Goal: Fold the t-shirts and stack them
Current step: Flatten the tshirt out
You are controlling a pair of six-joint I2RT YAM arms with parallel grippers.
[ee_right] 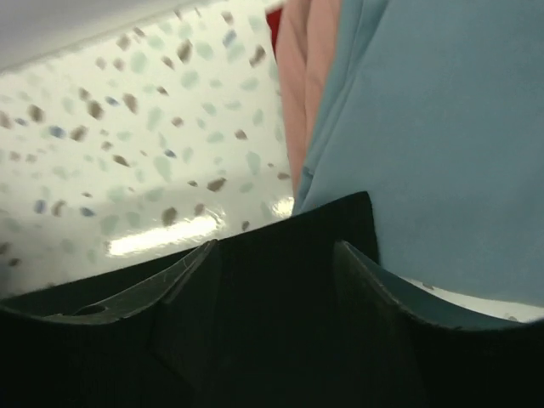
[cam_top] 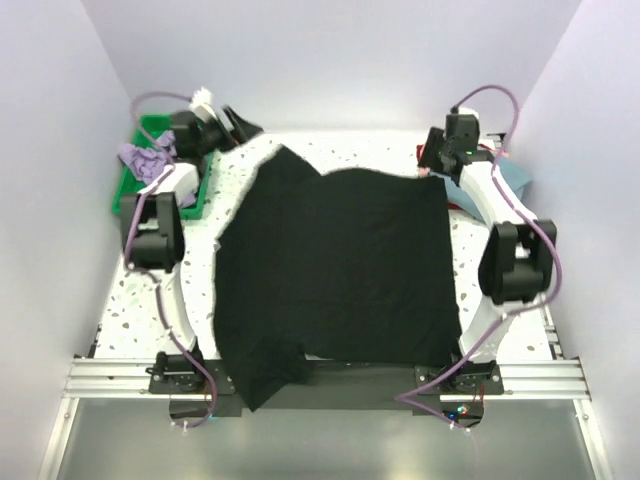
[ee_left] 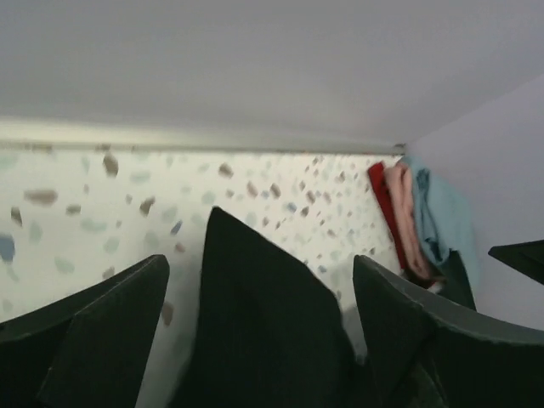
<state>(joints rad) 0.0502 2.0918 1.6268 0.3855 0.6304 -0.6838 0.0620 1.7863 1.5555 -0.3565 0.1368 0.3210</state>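
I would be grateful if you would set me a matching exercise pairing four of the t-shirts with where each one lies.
Things:
1. black t-shirt
2. lavender t-shirt
3. teal-blue t-shirt
4. pink t-shirt

Places:
A. crumpled in the green tray at the far left
B. in the far-right pile, between the dark red t-shirt and the teal-blue one
C. spread across the middle of the table
D. outer layer of the far-right pile, nearest the right wall

Pairs: 1-C, 2-A, 3-D, 4-B

Bright, even light; glare streaks the table point(ee_right: 161, 236), and both wrist views are softly blurred.
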